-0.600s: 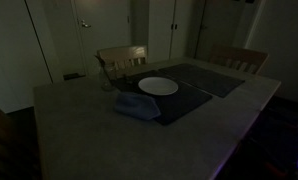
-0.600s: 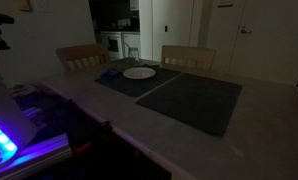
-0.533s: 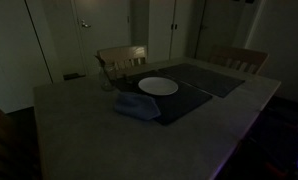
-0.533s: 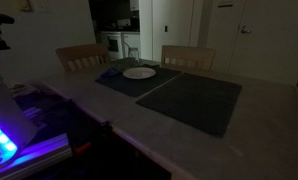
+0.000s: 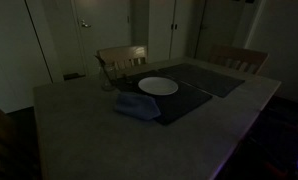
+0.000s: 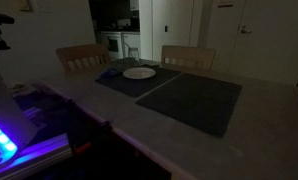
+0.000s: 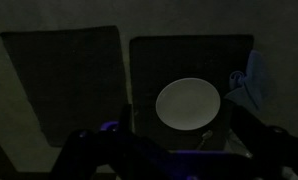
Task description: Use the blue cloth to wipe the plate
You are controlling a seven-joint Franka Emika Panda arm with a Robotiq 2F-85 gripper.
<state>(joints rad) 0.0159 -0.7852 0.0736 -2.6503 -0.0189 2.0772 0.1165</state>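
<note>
The room is very dark. A white plate [image 5: 158,86] lies on a dark placemat [image 5: 179,103] on the table; it also shows in an exterior view [image 6: 139,72] and in the wrist view [image 7: 187,104]. The blue cloth [image 5: 136,107] lies crumpled beside the plate at the mat's edge, and shows in the wrist view [image 7: 251,85] to the right of the plate. My gripper [image 7: 169,150] hangs high above the table, near the plate's lower edge in the wrist view. Its dark fingers are spread wide and hold nothing. The arm's lit base shows at the left edge of one exterior view.
A second dark placemat [image 5: 217,79] lies next to the first, also in the wrist view [image 7: 64,85]. Two wooden chairs [image 5: 122,60] [image 5: 240,59] stand at the table's far side. A small shiny thing [image 7: 203,138] lies below the plate. A clear glass [image 5: 74,76] stands at a corner.
</note>
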